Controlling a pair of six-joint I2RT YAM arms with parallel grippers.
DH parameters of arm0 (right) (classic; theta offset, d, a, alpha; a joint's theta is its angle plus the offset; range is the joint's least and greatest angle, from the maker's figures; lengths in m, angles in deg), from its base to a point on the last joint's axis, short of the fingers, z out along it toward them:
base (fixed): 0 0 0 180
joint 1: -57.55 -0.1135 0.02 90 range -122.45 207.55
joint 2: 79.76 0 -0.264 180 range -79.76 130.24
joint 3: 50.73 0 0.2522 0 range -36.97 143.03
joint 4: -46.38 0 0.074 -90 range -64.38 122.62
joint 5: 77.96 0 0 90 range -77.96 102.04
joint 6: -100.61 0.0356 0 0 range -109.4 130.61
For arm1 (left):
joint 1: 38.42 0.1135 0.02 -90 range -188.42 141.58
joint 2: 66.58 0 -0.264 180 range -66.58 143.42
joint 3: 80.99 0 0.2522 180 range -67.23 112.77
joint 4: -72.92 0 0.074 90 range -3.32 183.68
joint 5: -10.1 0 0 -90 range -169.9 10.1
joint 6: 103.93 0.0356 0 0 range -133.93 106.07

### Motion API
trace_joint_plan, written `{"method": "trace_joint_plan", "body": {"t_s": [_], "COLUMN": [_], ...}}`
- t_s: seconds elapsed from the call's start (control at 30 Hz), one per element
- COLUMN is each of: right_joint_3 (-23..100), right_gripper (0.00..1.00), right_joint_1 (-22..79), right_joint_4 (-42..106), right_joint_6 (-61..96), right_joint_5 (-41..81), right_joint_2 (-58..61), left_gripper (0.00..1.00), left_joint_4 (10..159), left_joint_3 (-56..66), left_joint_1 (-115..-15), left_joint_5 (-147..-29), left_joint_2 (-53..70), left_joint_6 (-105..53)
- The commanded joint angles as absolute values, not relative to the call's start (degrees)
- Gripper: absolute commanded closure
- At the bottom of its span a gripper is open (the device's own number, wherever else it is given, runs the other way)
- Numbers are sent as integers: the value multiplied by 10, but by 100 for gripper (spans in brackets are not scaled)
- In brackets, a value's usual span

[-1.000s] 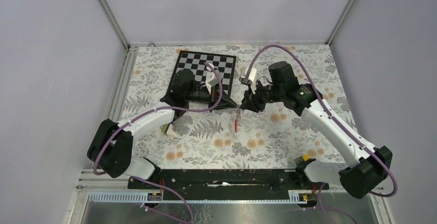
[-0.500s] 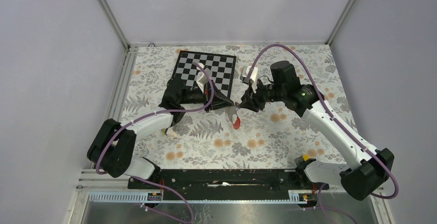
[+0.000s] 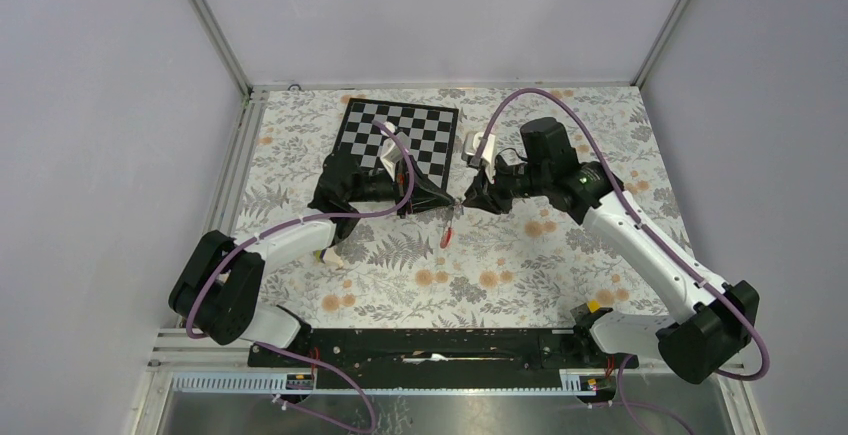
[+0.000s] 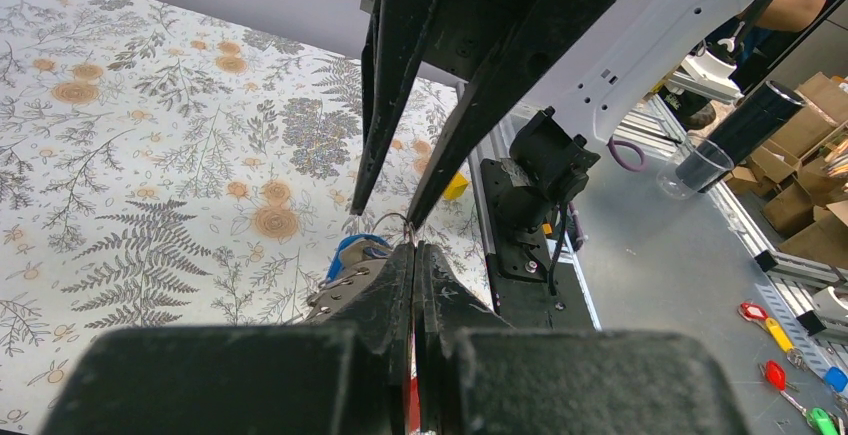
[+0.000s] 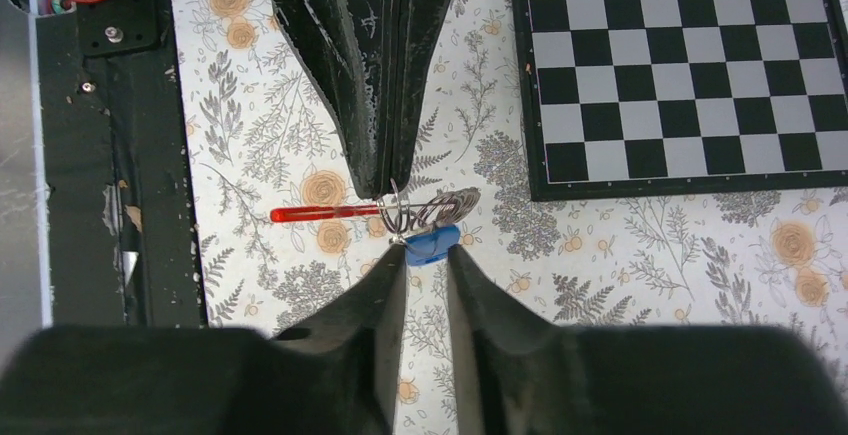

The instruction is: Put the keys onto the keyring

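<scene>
My left gripper is shut; its closed fingers pinch the keyring's thin wire ring. The keyring's red strap hangs below and sticks out sideways in the right wrist view. The keys, a small metal key with a blue tag, hang on the wire ring beside the left fingers; the tag also shows in the left wrist view. My right gripper faces the left one tip to tip. Its jaws stand apart, with the blue tag just at their tips.
A chessboard lies at the back, behind the left arm, and also shows in the right wrist view. A yellow-purple-white wedge lies by the left forearm. A black rail runs along the near table edge.
The red strap has swung a little to the left under the grippers. The two gripper tips have stayed together above the floral cloth, the right one shifting slightly.
</scene>
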State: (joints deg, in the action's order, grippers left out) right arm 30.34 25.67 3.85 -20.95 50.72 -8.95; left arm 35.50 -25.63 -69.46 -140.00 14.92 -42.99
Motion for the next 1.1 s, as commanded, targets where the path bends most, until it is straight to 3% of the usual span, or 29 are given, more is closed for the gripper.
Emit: {"method": "trace_joint_plan", "body": {"t_s": [0.0, 0.27, 0.6, 1.07], "right_joint_3": [303, 289, 290, 265], "right_gripper": [76, 82, 100, 97], "right_joint_1": [254, 252, 252, 252], "right_joint_4": [56, 66, 47, 54], "right_joint_6": [-235, -206, -210, -211], "right_joint_5": [527, 555, 577, 559], "right_joint_2": [-85, -97, -104, -118], "left_gripper": [100, 100, 100, 100], "left_joint_4": [301, 297, 294, 301], "left_joint_3": [-252, -253, -254, -249], "left_joint_1": [-694, -694, -694, -688], "left_joint_5": [-1405, -1393, -1386, -1405], "left_joint_2": [138, 138, 135, 134], "left_joint_6": [-438, -437, -435, -419]}}
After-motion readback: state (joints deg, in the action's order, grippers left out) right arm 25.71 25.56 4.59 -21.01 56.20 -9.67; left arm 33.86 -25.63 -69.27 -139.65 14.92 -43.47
